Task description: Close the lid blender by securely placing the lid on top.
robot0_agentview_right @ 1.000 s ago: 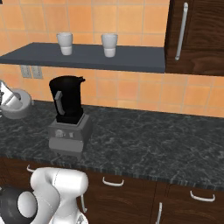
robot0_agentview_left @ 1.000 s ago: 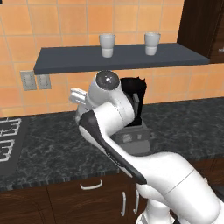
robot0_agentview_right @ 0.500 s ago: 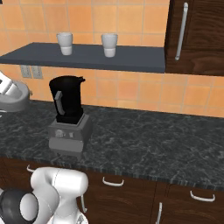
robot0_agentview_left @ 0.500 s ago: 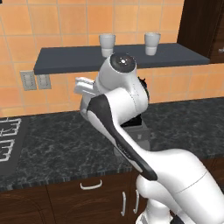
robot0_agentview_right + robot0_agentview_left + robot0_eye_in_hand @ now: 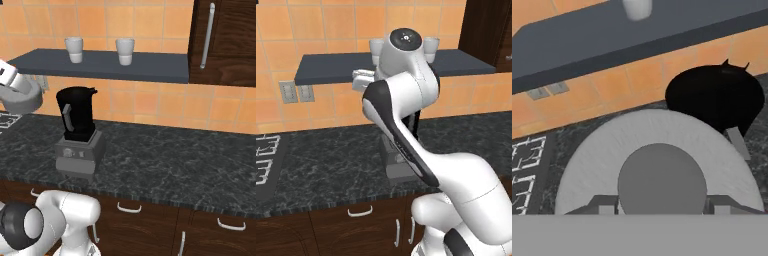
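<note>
The light-grey lid [image 5: 662, 150] hangs in the air, and my gripper [image 5: 662, 207] is shut on its round centre knob [image 5: 662, 177]. From the right base view, the lid [image 5: 21, 98] hovers left of the blender [image 5: 77, 132] at about the height of the jar's rim, under my gripper [image 5: 14, 86]. The black jar [image 5: 716, 97] stands open-topped, up and to the right of the lid in the hand view. My arm hides most of the blender in the left base view, where its grey base [image 5: 398, 164] shows.
Two white cups [image 5: 74, 49] [image 5: 125, 51] stand on the dark shelf [image 5: 145, 66] above the blender. A stove [image 5: 266, 160] lies at the counter's left end, with wall outlets [image 5: 297, 92] above it. A dark cabinet [image 5: 225, 42] hangs at the right.
The arm has swung up and to the right. The lid in the gripper has risen and drifted a little toward the blender jar.
</note>
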Tool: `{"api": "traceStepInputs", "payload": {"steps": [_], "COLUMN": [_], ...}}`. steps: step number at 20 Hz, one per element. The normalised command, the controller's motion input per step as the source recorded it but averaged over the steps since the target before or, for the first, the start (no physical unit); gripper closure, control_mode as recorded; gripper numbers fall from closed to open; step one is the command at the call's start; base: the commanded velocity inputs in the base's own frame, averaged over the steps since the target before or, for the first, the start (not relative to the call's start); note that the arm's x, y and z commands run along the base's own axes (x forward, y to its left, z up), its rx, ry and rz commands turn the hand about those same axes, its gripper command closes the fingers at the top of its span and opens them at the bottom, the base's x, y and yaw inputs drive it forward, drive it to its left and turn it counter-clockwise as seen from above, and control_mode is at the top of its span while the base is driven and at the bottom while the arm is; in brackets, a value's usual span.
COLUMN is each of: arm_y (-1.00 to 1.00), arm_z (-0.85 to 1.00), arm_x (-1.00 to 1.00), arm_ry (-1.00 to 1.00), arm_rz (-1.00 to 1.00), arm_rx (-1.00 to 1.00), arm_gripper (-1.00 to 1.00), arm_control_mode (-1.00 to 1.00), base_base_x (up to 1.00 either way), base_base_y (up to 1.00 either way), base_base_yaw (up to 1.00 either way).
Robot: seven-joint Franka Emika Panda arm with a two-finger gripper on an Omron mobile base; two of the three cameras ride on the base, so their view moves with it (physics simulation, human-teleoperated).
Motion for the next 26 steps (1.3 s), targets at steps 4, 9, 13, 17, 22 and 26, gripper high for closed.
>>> {"api": "traceStepInputs", "payload": {"steps": [4, 9, 13, 17, 22, 26], "arm_y": [-0.61, -0.67, -0.43, -0.27, -0.19, -0.06], "arm_z": [0.25, 0.1, 0.14, 0.17, 0.18, 0.22], "arm_x": [0.0, 0.16, 0.28, 0.33, 0.37, 0.34], "arm_ry": [0.07, 0.11, 0.08, 0.02, 0.0, 0.0], "arm_rz": [0.0, 0.0, 0.0, 0.0, 0.0, 0.0], "arm_rx": [-0.06, 0.0, -0.01, -0.01, 0.0, 0.0], "arm_gripper": [1.0, 1.0, 1.0, 1.0, 1.0, 1.0], "arm_control_mode": [-1.0, -1.0, -1.0, -1.0, -1.0, -1.0], "base_base_x": [0.0, 0.0, 0.0, 0.0, 0.0, 0.0], "base_base_y": [0.0, 0.0, 0.0, 0.0, 0.0, 0.0], "base_base_yaw": [0.0, 0.0, 0.0, 0.0, 0.0, 0.0]}}
